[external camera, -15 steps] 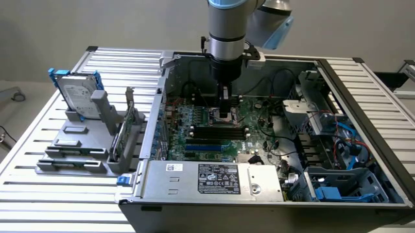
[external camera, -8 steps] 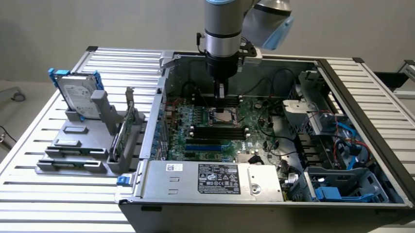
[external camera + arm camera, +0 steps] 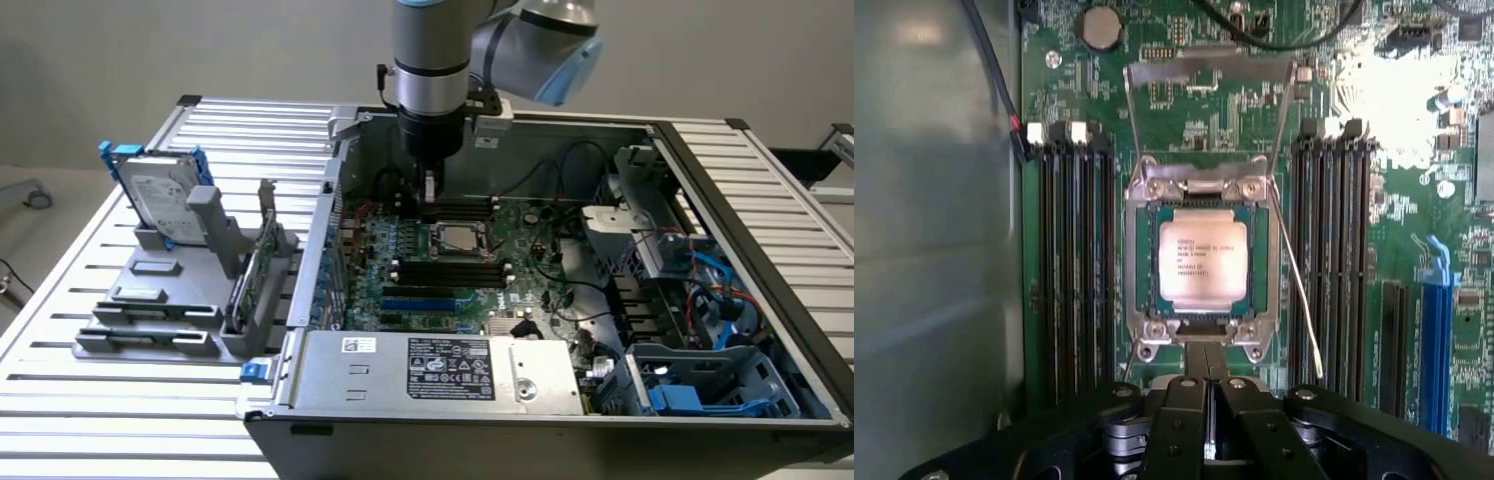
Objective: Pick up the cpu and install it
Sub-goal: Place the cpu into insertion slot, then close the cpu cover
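The cpu is a small square chip with a silver top, lying flat in the motherboard socket, whose metal cover frame is swung up and open. In the exterior view the cpu sits mid-board inside the open computer case. My gripper is shut, its black fingers pressed together just off the socket's edge, and I see nothing between them. Seen from outside, the gripper hangs straight down a little above and behind the socket.
Black memory slots run in rows on both sides of the socket. A thin wire lever stands beside it. The case wall, power supply and cables hem the board in. A hard drive with blue brackets stands on a grey rack outside.
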You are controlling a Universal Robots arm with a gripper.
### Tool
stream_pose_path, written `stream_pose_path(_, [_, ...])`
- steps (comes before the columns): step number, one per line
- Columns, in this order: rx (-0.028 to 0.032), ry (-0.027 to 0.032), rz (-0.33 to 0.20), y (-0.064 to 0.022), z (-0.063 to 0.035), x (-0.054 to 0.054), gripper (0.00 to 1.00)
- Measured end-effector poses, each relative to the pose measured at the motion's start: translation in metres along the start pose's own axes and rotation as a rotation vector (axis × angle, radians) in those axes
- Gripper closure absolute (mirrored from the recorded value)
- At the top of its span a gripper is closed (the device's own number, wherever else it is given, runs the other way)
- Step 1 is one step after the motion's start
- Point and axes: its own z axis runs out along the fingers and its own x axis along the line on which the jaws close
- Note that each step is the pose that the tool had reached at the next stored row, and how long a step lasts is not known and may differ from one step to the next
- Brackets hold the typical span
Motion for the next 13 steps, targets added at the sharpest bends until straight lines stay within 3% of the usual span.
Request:
stream_pose_path(2, [0.0027,0.0003,0.0,-0.0023,-0.0007,0.0,0.89])
stream_pose_path(13, [0.0026,0.0005,0.0,-0.0023,-0.0007,0.0,0.89])
